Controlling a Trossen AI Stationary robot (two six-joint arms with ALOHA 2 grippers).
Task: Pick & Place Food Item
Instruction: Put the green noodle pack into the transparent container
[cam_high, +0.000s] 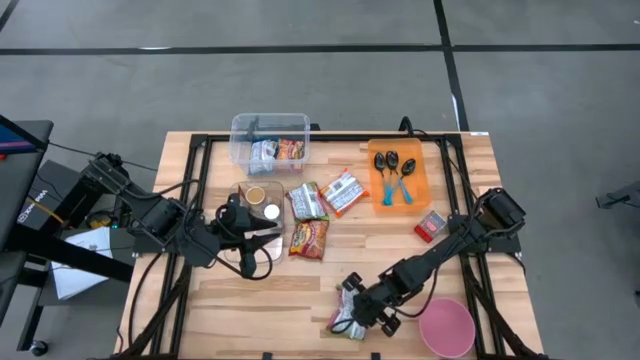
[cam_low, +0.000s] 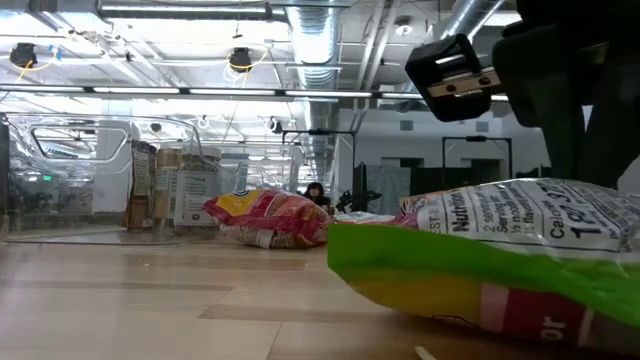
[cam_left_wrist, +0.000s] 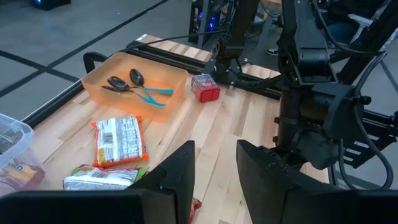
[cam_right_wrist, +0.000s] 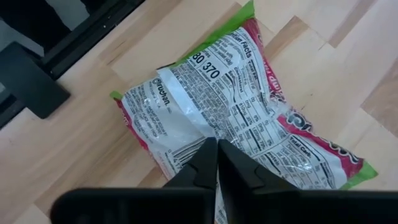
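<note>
- Right gripper low at the near edge of the wooden table, fingers pressed together, at the middle of a snack bag.
- Snack bag lying flat on the boards close to the near table edge, just left of the pink bowl; glossy foil, white nutrition panel up, red and green borders.
- In the low view, same bag bulging in the foreground, filling the right side.
- Left gripper over the left-middle of the table, fingers narrowly apart, nothing seen between them.
- Open bare planks between the two grippers, along the near-left part of the table.
- Black metal frame running round the table edges.
- Clear plastic bin at the far edge, packets inside.
- Orange tray at the far right, shallow and translucent, holding dark spoons with blue handles.
- Small red box near the right arm, apart from the tray.
- Three loose packets clustered mid-table between bin and tray.
- Round lidded jar just beside the left gripper.
</note>
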